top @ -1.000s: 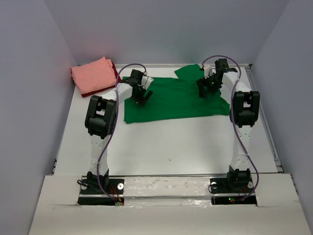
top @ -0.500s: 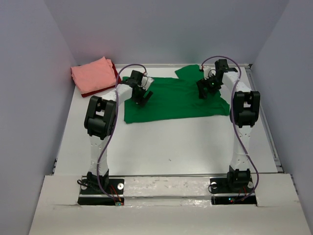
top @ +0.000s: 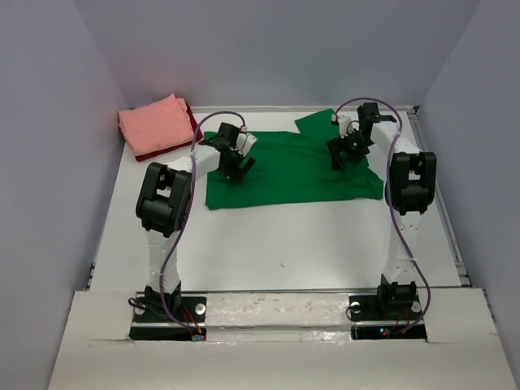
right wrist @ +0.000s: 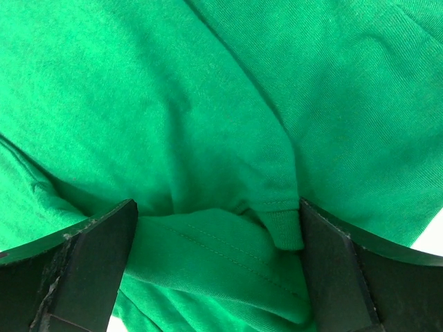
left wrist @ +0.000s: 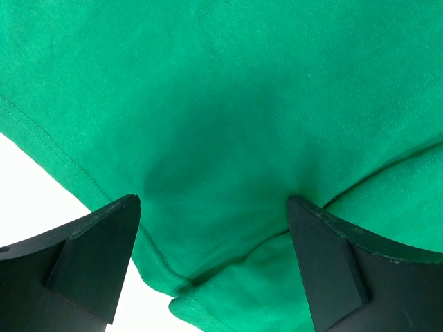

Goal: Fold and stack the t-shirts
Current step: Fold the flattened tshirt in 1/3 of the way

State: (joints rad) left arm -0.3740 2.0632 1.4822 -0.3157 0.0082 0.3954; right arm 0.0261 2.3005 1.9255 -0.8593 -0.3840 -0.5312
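the left tool (left wrist: 211, 207) hangs with its two fingers wide apart and nothing between them, pointing down at cloth. the right tool (right wrist: 216, 207) is spread just as wide, also gripping nothing. both sit directly above the green t-shirt (top: 292, 166), which lies flat on the white desk (top: 284, 236) towards the far side, its long axis running left to right. the left tool is over the shirt's left part and the right tool over its right part, so each arm is nearer its own end and the cloth lies straight below, not off to a side.

the left wrist view shows a stitched hem running diagonally and a small turned-over lip of cloth low between the fingers, with bare desk at the lower left. the right wrist view shows a hemmed cuff edge lying over a second layer. only the top view shows the shirt's whole outline, and the folded pink t-shirt (top: 154, 123) resting on the dark red t-shirt (top: 192, 122) at the far left corner, well apart from both tools.
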